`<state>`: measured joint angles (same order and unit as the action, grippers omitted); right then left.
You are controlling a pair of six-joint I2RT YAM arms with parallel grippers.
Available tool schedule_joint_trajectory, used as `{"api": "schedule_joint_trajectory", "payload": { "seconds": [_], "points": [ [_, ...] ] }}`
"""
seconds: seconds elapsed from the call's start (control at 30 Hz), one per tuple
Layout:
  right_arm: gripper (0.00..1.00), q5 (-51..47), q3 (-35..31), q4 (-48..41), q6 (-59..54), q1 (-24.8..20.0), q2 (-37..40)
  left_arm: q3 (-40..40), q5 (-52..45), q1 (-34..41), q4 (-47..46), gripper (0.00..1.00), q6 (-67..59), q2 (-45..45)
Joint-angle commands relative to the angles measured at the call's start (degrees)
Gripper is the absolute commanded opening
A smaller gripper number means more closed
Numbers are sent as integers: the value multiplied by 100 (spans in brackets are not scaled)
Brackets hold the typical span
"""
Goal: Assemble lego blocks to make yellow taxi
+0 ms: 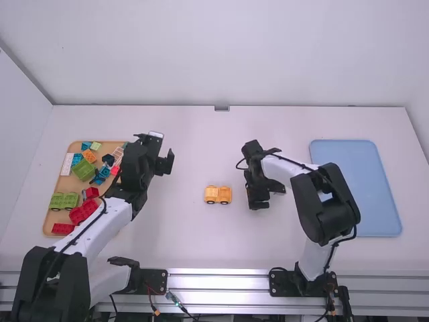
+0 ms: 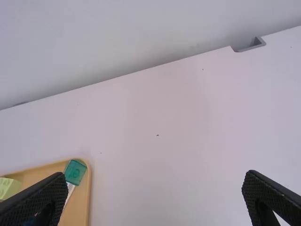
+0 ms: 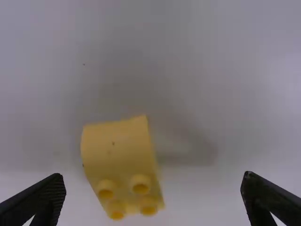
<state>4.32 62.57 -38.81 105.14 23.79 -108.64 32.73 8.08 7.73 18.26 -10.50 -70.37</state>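
Note:
A yellow-orange wheeled car base [image 1: 218, 194] stands on the middle of the table. My right gripper [image 1: 260, 194] is just right of it, pointing down. In the right wrist view, my right gripper [image 3: 153, 200] is open, and a yellow block [image 3: 120, 155] with a curved top and several studs shows between and beyond its fingers, not gripped. My left gripper [image 1: 155, 147] hangs beside the wooden tray's far right part. Seen from its own wrist, the left gripper [image 2: 154, 200] stands open with nothing between its fingers.
A wooden tray [image 1: 45, 225] at the left holds many loose blocks, among them a green wheeled base [image 1: 64, 201] and red bricks [image 1: 79, 213]. On the right lies a blue tray [image 1: 381, 201], partly behind the right arm. Bare table spans the middle.

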Motion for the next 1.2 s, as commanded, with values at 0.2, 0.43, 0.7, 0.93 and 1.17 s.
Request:
{"api": "schedule_joint_trajectory", "payload": {
  "seconds": [0.2, 0.43, 0.7, 0.93, 1.17],
  "points": [
    [99, 205, 1495, -1073, -2243, -334, -76, -24, 35, 9, 0, 99, -87, 105],
    [99, 286, 2662, -1375, -8502, -356, -76, -24, 37, 9, 0, 99, -87, 105],
    [99, -98, 2962, -946, -12478, -356, -76, -24, 42, 9, 20, 99, -90, 105],
    [99, -136, 2962, -688, -13936, -356, -76, -24, 595, 9, 103, 99, -85, 105],
    [99, 251, 2962, -654, -14432, -352, -76, -24, 212, 20, 61, 99, -94, 105]
  ]
}}
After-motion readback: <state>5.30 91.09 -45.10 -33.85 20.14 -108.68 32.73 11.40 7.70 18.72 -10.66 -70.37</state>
